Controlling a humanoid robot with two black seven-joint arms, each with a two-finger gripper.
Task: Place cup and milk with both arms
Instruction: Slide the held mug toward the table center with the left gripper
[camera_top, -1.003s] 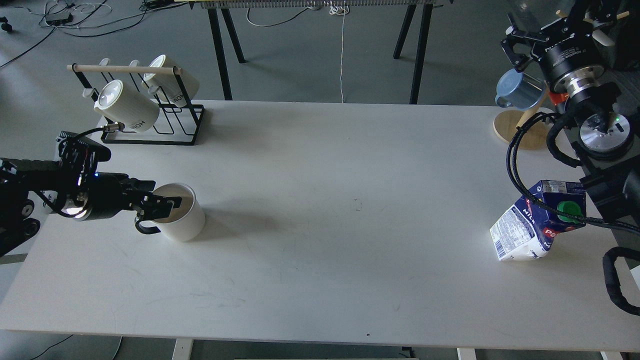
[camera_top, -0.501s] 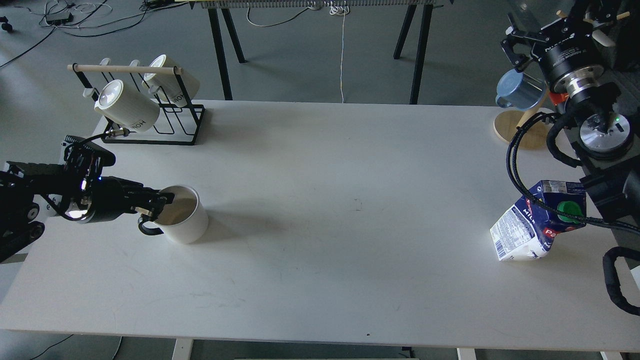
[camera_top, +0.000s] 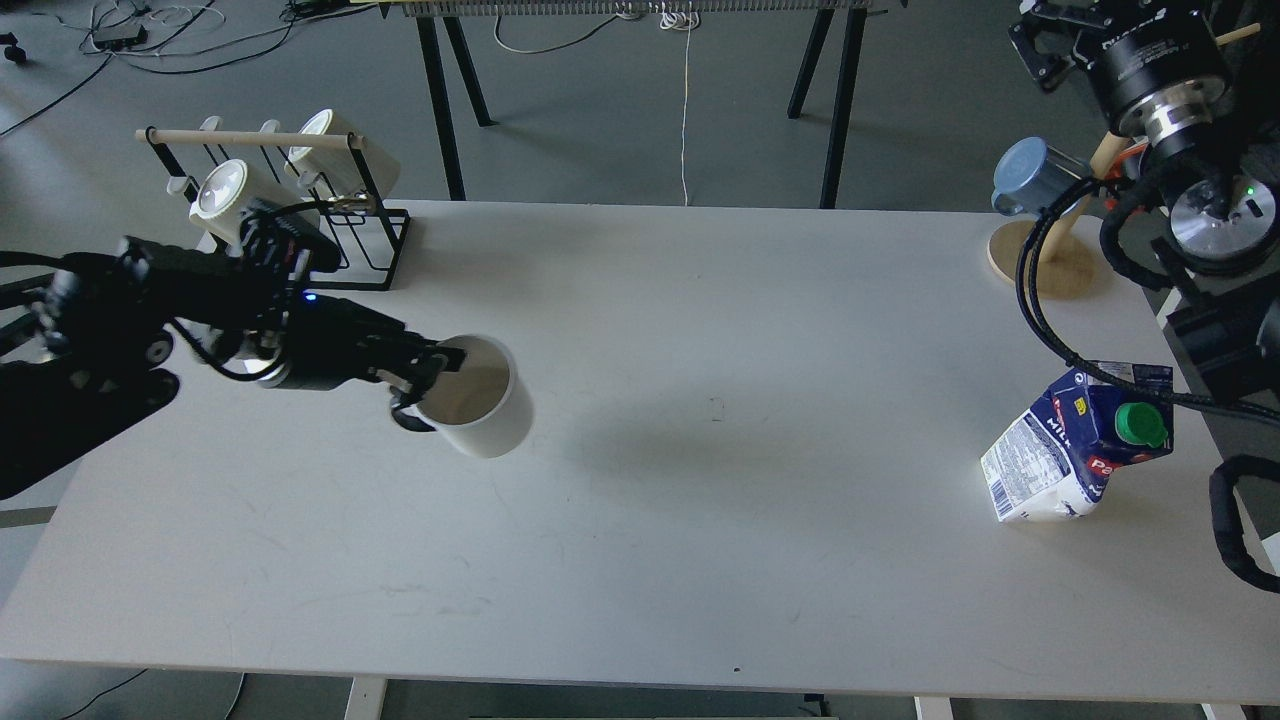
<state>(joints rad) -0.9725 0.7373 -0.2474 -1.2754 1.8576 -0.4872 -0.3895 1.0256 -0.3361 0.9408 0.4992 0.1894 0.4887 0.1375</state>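
My left gripper (camera_top: 432, 368) is shut on the near rim of a white cup (camera_top: 482, 402) with a dark handle. It holds the cup tilted, above the left-middle of the white table (camera_top: 700, 560). A blue and white milk carton (camera_top: 1060, 450) with a green cap (camera_top: 1135, 422) stands dented near the table's right edge. My right gripper (camera_top: 1045, 40) is high at the top right, far above the carton and partly cut off by the frame edge. Its fingers cannot be told apart.
A black wire rack (camera_top: 365, 250) with two white mugs (camera_top: 225, 195) stands at the back left, behind my left arm. A wooden mug tree (camera_top: 1045, 262) holding a blue mug (camera_top: 1030, 178) stands at the back right. My right arm's black cables (camera_top: 1030, 310) hang close above the carton.
My left gripper closed on the cup's rim, lifted it off the table and carried it right, towards the middle. My right gripper rose towards the top edge. The carton has not moved.
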